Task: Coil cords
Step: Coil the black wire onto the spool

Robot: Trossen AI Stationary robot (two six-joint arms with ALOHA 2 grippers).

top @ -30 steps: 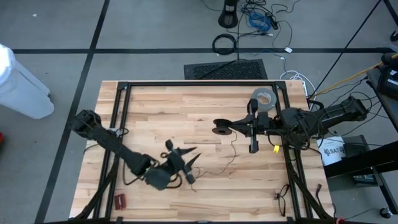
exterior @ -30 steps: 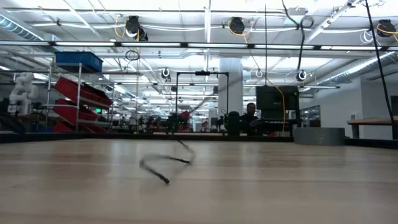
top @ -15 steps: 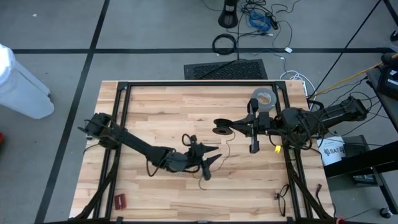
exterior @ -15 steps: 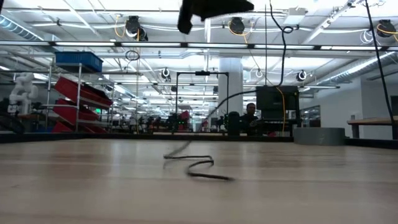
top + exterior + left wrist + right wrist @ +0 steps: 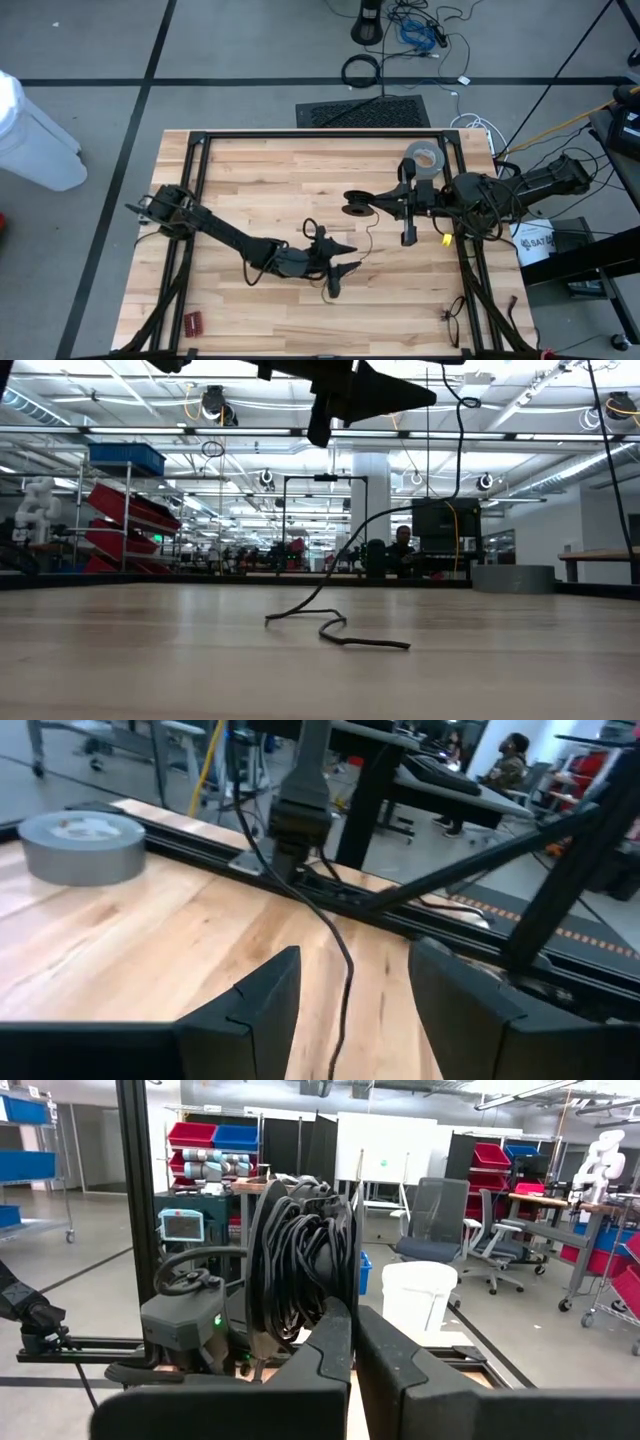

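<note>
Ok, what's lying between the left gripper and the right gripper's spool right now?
Only the thin cord, running over bare wood from the left gripper towards the spool in the right gripper; seen in the high view.

1. The left claw (image 5: 338, 262) hangs over the middle of the table (image 5: 250, 170), toward its front.
2. The right claw (image 5: 352, 205) sits behind it and slightly to the right, holding a coil (image 5: 355, 205) of the cord.
3. The cord (image 5: 370, 240) runs from that coil down to the table between the two claws, ending beside the left claw.
4. A tape roll (image 5: 422, 158) lies behind the right arm, near the table's far right corner.
</note>
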